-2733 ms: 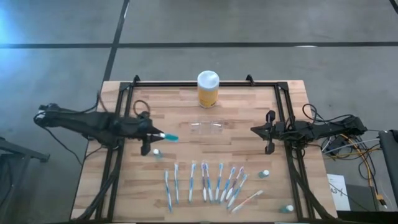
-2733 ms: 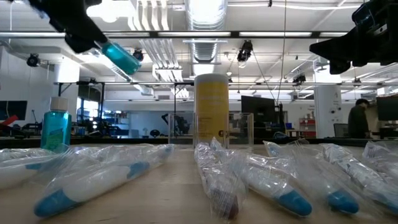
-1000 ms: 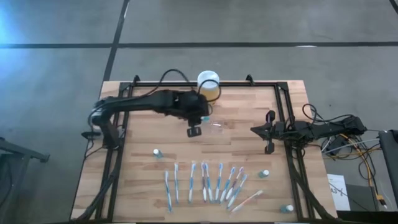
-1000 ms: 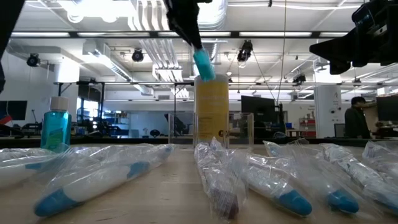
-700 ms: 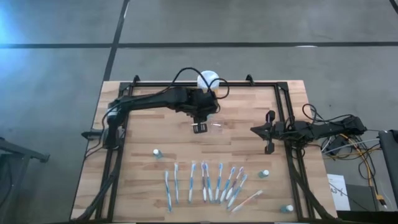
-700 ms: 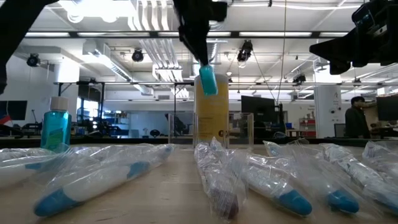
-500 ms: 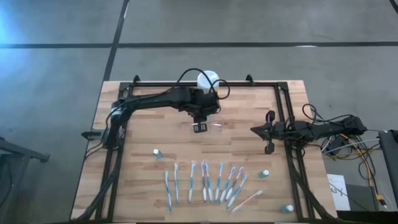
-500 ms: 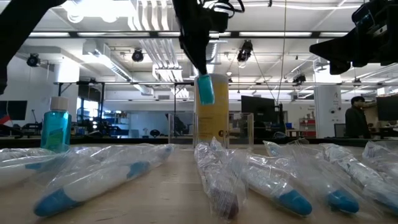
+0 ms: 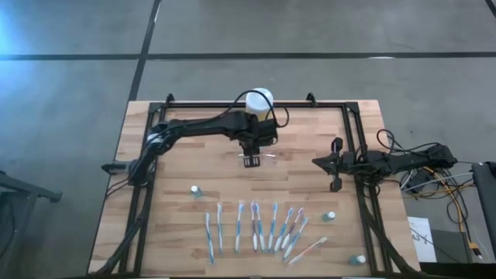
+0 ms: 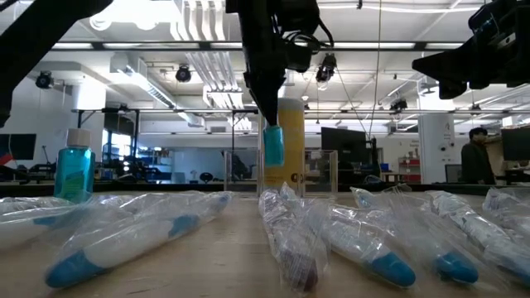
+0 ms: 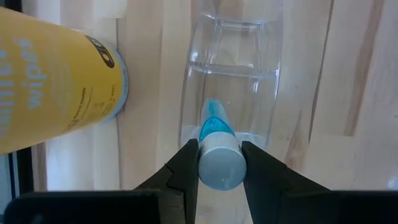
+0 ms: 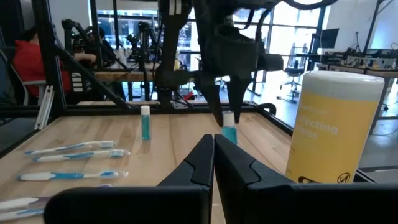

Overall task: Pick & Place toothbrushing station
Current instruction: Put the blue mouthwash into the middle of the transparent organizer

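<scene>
Toothbrushing station [image 11: 231, 81] — clear plastic, edges barely visible against the wood, mid-table just beside the yellow jar [image 11: 53, 81]. Left gripper [image 11: 219, 163] directly above it, clamped on a small blue bottle [image 11: 217, 155] with its lower end hidden. Right gripper [image 12: 213, 163] clenched empty, at the table's right edge.

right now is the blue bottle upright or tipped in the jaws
Upright: the blue bottle hangs vertically, cap up, from the left gripper above the clear holder.

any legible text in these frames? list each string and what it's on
"wipes": on the yellow jar, left wrist view.
Smaller line beside it and the dark round logo near the jar's base: too blurred to read.
Pale lettering on the jar in the right wrist view: partly legible, "…ecting" over "…ipes".
Toothbrush wrappers: nothing readable.
</scene>
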Controlling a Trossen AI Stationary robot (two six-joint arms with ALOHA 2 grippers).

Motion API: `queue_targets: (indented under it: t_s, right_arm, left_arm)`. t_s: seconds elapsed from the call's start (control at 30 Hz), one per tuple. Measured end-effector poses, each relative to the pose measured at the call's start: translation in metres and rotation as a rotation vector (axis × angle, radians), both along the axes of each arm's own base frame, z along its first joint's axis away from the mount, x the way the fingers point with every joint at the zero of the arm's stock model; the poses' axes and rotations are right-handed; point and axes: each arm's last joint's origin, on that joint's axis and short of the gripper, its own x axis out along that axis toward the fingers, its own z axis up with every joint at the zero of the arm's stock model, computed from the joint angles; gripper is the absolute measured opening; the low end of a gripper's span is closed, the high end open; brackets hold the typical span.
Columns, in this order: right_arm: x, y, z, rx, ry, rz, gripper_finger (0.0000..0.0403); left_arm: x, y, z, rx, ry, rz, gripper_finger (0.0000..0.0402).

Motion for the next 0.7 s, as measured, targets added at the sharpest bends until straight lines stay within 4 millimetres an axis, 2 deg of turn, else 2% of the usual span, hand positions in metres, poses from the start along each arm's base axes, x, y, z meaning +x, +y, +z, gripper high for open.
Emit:
queue_targets:
  t_s: [0.4,0.7]
  right_arm:
    - [0.000,0.000,0.000,0.000,0.000,0.001,0.0008]
    - [0.000,0.000,0.000,0.000,0.000,0.001,0.0008]
  left_arm:
    - [0.011,0.006,-0.020,0.003,0.009,-0.001,0.0097]
    - [0.008,0.010,-0.036,-0.011,0.054,0.005,0.0097]
